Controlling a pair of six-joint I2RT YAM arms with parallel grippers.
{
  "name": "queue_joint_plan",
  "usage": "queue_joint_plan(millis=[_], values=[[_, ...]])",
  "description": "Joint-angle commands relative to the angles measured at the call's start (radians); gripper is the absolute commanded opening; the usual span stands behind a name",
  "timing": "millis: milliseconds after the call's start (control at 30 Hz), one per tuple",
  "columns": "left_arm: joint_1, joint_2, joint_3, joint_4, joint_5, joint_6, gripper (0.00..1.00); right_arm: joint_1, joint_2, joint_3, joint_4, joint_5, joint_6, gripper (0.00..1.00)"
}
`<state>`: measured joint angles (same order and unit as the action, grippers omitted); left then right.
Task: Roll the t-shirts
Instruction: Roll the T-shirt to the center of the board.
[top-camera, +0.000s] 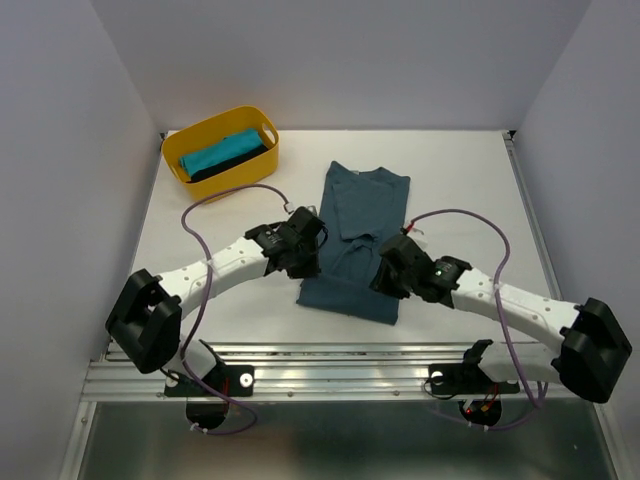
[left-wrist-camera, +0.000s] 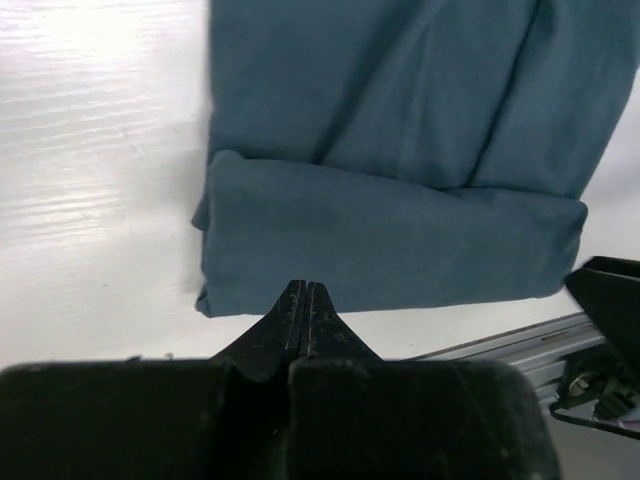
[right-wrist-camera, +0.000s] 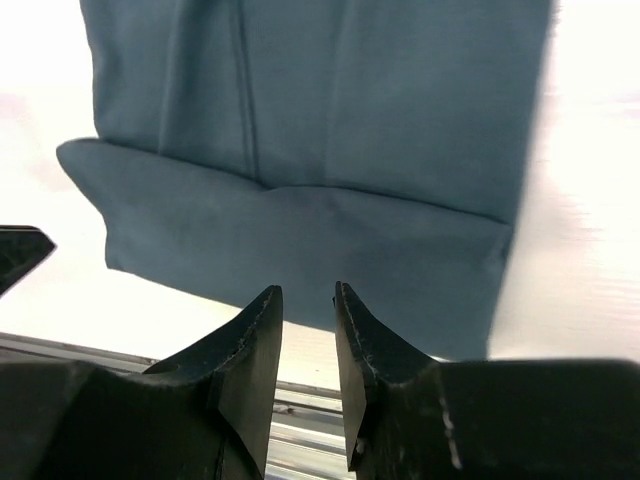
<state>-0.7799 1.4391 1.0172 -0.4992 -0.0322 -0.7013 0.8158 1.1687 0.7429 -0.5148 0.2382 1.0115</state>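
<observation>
A slate-blue t-shirt (top-camera: 357, 220) lies folded lengthwise in the middle of the table, its near hem turned up into one flat fold (top-camera: 345, 297). That fold also shows in the left wrist view (left-wrist-camera: 390, 240) and in the right wrist view (right-wrist-camera: 300, 240). My left gripper (top-camera: 303, 262) hovers at the shirt's left edge, jaws shut and empty (left-wrist-camera: 304, 290). My right gripper (top-camera: 386, 277) hovers over the fold's right part, jaws open a little and empty (right-wrist-camera: 308, 292). A turquoise t-shirt (top-camera: 217, 153) and a black t-shirt (top-camera: 232, 164) lie in the yellow basket (top-camera: 210, 126).
The yellow basket stands at the back left of the white table (top-camera: 460, 180). A metal rail (top-camera: 330, 375) runs along the near edge. Grey walls close in both sides and the back.
</observation>
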Motion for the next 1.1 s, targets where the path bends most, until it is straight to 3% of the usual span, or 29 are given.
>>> queue_joint_plan(millis=[0, 200, 333, 533, 700, 733, 800, 867, 900, 967, 1033, 1067], values=[[-0.025, 0.038, 0.02, 0.063, 0.052, -0.036, 0.0, 0.071, 0.113, 0.076, 0.057, 0.001, -0.013, 0.33], [-0.013, 0.118, -0.012, 0.076, -0.055, -0.069, 0.0, 0.082, 0.285, 0.072, 0.165, -0.031, 0.001, 0.33], [0.011, 0.182, -0.063, 0.102, -0.06, -0.052, 0.0, 0.082, 0.381, 0.068, 0.138, -0.025, 0.015, 0.32], [0.011, 0.02, -0.042, 0.03, -0.125, -0.003, 0.0, 0.091, 0.221, 0.114, 0.075, 0.033, -0.02, 0.36], [0.016, -0.115, -0.022, -0.024, -0.153, -0.006, 0.0, 0.091, 0.053, 0.13, -0.049, 0.168, -0.034, 0.54], [0.018, -0.134, -0.034, -0.018, -0.143, -0.01, 0.0, 0.091, 0.031, 0.124, -0.065, 0.185, -0.033, 0.62], [0.021, -0.169, -0.081, 0.025, -0.109, -0.012, 0.09, 0.091, -0.003, 0.102, -0.119, 0.213, -0.018, 0.64], [0.022, -0.209, -0.117, 0.048, -0.068, -0.023, 0.28, 0.091, -0.036, 0.086, -0.155, 0.243, 0.019, 0.64], [0.022, -0.219, -0.135, 0.063, -0.058, -0.029, 0.29, 0.091, -0.044, 0.076, -0.181, 0.248, 0.028, 0.64], [0.022, -0.247, -0.187, 0.085, -0.019, -0.038, 0.44, 0.091, -0.078, 0.03, -0.182, 0.236, 0.044, 0.64], [0.022, -0.282, -0.241, 0.114, 0.009, -0.064, 0.45, 0.091, -0.109, -0.022, -0.159, 0.201, 0.059, 0.67], [0.024, -0.292, -0.256, 0.122, 0.014, -0.075, 0.52, 0.091, -0.122, -0.037, -0.146, 0.188, 0.065, 0.68]])
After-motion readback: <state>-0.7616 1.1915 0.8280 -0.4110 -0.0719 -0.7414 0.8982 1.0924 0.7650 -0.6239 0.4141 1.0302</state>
